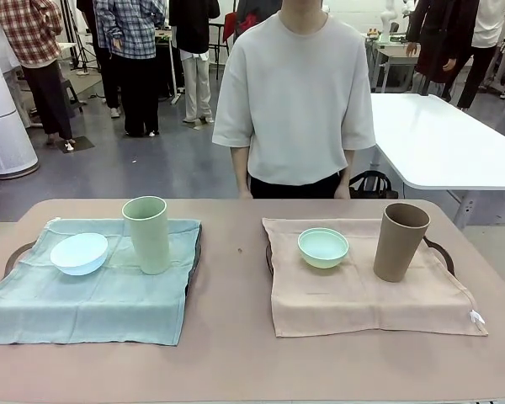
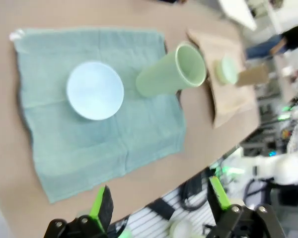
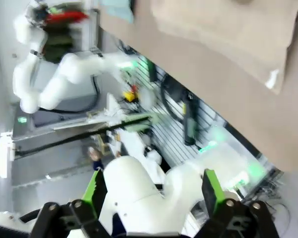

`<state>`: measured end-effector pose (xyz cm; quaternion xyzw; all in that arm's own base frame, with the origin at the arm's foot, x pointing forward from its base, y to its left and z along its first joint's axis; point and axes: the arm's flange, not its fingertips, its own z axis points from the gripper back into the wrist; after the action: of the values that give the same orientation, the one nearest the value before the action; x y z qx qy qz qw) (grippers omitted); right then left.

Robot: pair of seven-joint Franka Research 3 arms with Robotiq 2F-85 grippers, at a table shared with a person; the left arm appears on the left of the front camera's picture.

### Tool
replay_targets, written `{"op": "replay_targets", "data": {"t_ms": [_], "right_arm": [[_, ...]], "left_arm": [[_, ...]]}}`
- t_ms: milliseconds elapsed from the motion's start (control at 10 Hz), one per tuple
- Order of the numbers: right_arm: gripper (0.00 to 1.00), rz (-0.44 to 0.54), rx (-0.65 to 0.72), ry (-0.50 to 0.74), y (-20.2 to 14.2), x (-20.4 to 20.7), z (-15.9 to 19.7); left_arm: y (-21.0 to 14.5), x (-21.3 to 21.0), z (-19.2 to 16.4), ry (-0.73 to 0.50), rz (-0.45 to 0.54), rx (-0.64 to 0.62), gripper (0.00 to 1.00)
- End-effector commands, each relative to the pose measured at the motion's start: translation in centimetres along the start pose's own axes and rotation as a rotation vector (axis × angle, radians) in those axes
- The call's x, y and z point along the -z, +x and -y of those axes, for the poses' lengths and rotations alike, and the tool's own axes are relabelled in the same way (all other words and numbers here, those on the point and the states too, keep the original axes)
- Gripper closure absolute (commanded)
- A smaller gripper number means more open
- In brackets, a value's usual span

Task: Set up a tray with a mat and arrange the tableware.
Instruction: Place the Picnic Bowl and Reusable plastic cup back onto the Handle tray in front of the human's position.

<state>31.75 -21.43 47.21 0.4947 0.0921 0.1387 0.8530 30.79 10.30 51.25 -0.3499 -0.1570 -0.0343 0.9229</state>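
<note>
From the front we look across the table (image 1: pixel 236 353) at two settings laid side by side. On our left a dark tray (image 1: pixel 195 248) lies almost wholly under a blue-green mat (image 1: pixel 93 299), so only its edge and a handle peek out; the pale blue bowl (image 1: pixel 79 253) sits on the mat's far left part and the pale green tumbler (image 1: pixel 147 235) stands upright just beside it, to its right. On our right a second tray (image 1: pixel 442 252) is covered by a tan mat (image 1: pixel 362 299), carrying the mint green bowl (image 1: pixel 323 247) and, apart from it, the tan-brown tumbler (image 1: pixel 399 241), also upright. Only the blue-green mat seems matched to its ware by tone — cool with cool, while the tan one holds both warm and cool — and we judge the arranging close to finished. A person (image 1: pixel 293 97) stands at the far side, arms down.

From our left wrist we look down on the blue-green mat (image 2: pixel 89 144) with the pale blue bowl (image 2: pixel 95 90) near its middle and the pale green tumbler (image 2: pixel 171 74) at its edge. The left pincer (image 2: pixel 159 203) hangs well above and off the table's near edge, released and empty — clear of the ware, we judge, so as not to knock anything.

From our right wrist the tan mat (image 3: pixel 228 29) with its small white tag (image 3: pixel 273 79) runs across the top, the table edge below it. The right pincer (image 3: pixel 151 191) is released too, grasping nothing, pointing back toward the robot's own base (image 3: pixel 139 193).
</note>
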Motion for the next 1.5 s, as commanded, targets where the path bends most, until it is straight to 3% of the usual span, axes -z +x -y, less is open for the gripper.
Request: {"op": "replay_targets", "data": {"t_ms": [0,200,600,700,800,900,1100,1400], "right_arm": [[0.00,0.121,-0.023,0.160,-2.2,-1.0,2.7],[0.00,0.184,-0.057,0.238,-4.4,-0.6,4.8],[0.00,0.156,-0.008,0.183,-4.3,-0.7,4.3],[0.00,0.172,-0.013,0.194,-5.1,-0.4,4.9],[0.00,0.194,-0.003,0.282,-4.6,-0.9,5.2],[0.00,0.279,0.053,0.318,-5.3,-1.4,6.0],[0.00,0.371,0.105,0.350,-6.2,-1.4,7.0],[0.00,0.374,0.107,0.372,-6.2,-0.8,7.2]], "left_arm": [[-1.2,-0.5,-1.5,-0.106,0.118,-0.019,0.00],[-2.2,-1.3,-2.5,-0.206,0.205,-0.107,0.00],[-1.4,-2.2,-2.2,-0.152,0.163,-0.106,0.00],[-1.7,-2.2,-2.3,-0.166,0.174,-0.134,0.00],[-0.7,-2.9,-2.2,-0.249,0.116,-0.181,0.00],[-0.6,-5.2,-4.2,-0.367,0.102,-0.255,0.00],[-0.3,-7.9,-6.5,-0.451,0.045,-0.276,0.00],[0.8,-9.8,-10.8,-0.525,-0.017,-0.332,0.00]]}}
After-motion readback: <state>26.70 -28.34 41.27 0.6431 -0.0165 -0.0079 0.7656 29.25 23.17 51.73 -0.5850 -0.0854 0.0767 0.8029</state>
